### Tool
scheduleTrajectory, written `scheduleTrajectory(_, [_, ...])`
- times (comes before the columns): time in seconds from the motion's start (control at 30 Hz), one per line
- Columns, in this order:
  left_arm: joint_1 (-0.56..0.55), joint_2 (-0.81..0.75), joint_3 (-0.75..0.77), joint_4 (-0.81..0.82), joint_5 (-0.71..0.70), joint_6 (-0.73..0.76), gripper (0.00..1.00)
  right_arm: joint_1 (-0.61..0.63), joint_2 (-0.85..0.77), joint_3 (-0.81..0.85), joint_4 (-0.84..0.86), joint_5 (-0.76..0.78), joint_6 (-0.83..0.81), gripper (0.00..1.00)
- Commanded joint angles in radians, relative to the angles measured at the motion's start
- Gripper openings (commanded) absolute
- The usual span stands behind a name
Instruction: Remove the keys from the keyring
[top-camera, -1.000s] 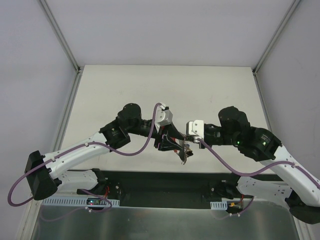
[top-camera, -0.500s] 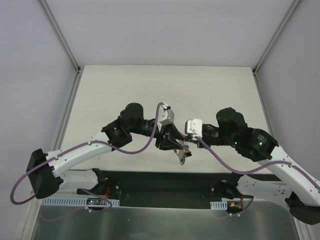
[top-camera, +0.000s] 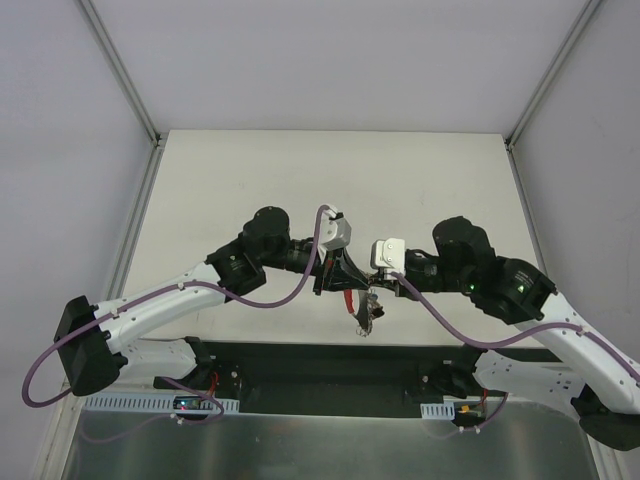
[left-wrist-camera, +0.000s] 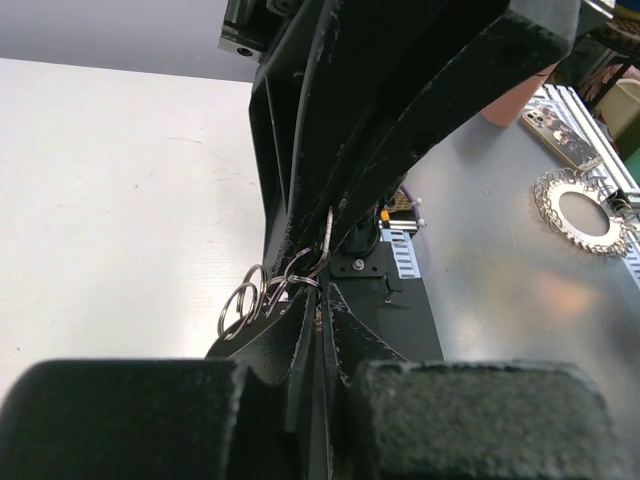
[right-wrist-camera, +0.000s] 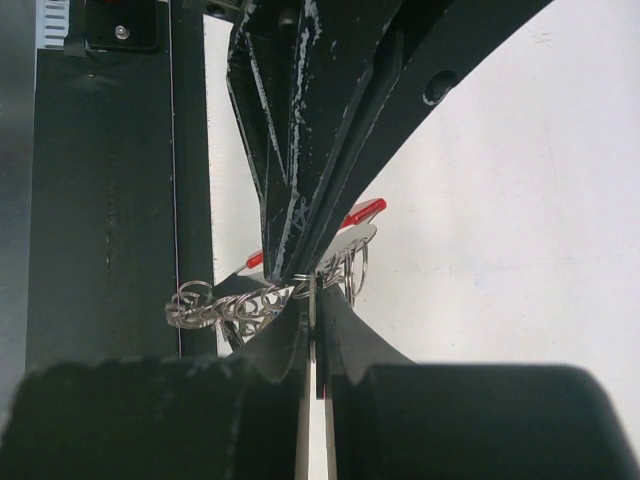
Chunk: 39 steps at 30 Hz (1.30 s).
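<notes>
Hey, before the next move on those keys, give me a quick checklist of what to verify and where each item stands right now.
1. Left end effector shut on the keys: ok.
2. Right end effector shut on the keys: ok.
3. Bunch held between both end effectors, not dropped: ok.
4. Keys separated from the keyring: not ok, everything is one cluster.
5. Exactly which ring or key each end effector pinches: cannot tell, the parts are too small and tangled.
</notes>
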Motion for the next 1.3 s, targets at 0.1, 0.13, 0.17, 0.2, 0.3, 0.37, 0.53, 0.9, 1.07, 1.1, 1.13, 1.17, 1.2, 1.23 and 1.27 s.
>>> scheduleTrajectory(0.1, [-0.009, 0.012, 0.03, 0.109, -0.06, -0.006, 0.0, 0.015, -0.007, -0.002, 0.134, -0.102, 0.014, 0.01])
scheduleTrajectory(0.13, [-0.009, 0.012, 0.028, 0.109, -0.066, -0.009, 0.0, 0.015, -0.001, 0.001, 0.134, -0.086, 0.016, 0.01])
scheduleTrajectory(0.17, [-0.011, 0.01, 0.028, 0.109, -0.07, -0.012, 0.0, 0.015, -0.001, 0.004, 0.134, -0.073, 0.019, 0.01])
scheduleTrajectory(0.2, [-0.009, 0.009, 0.024, 0.111, -0.08, -0.02, 0.0, 0.017, 0.001, 0.005, 0.132, -0.06, 0.019, 0.03])
scheduleTrajectory(0.3, [-0.009, -0.003, 0.008, 0.103, -0.142, -0.028, 0.0, 0.017, -0.002, 0.01, 0.114, -0.019, 0.005, 0.07])
scheduleTrajectory(0.37, [-0.011, -0.008, 0.004, 0.083, -0.188, -0.028, 0.0, 0.015, -0.005, 0.013, 0.103, 0.007, -0.007, 0.11])
scheduleTrajectory(0.53, [-0.009, 0.003, 0.023, 0.031, -0.233, -0.012, 0.0, 0.017, -0.01, 0.019, 0.086, 0.027, -0.015, 0.13])
scheduleTrajectory(0.9, [-0.011, -0.002, 0.014, 0.005, -0.307, -0.006, 0.0, 0.017, -0.005, 0.033, 0.052, 0.04, -0.023, 0.02])
scheduleTrajectory(1.07, [-0.011, 0.001, 0.013, -0.001, -0.345, -0.006, 0.0, 0.015, 0.002, 0.048, 0.042, 0.061, -0.011, 0.11])
scheduleTrajectory(1.1, [-0.009, 0.003, 0.014, -0.003, -0.351, -0.006, 0.0, 0.017, 0.004, 0.051, 0.039, 0.069, -0.008, 0.13])
scheduleTrajectory(1.13, [-0.009, 0.006, 0.014, -0.004, -0.356, -0.006, 0.0, 0.017, 0.004, 0.053, 0.037, 0.07, -0.004, 0.15])
scheduleTrajectory(1.17, [-0.009, 0.012, 0.022, -0.011, -0.362, -0.005, 0.0, 0.015, 0.007, 0.054, 0.034, 0.07, -0.004, 0.18])
scheduleTrajectory(1.2, [-0.009, 0.016, 0.025, -0.014, -0.366, -0.005, 0.0, 0.017, 0.009, 0.054, 0.034, 0.066, -0.001, 0.18])
scheduleTrajectory(1.23, [-0.011, 0.021, 0.028, -0.02, -0.373, -0.005, 0.0, 0.015, 0.009, 0.056, 0.034, 0.064, 0.002, 0.17])
scheduleTrajectory(1.27, [-0.009, 0.027, 0.033, -0.024, -0.382, -0.005, 0.0, 0.017, 0.01, 0.056, 0.036, 0.061, 0.008, 0.14])
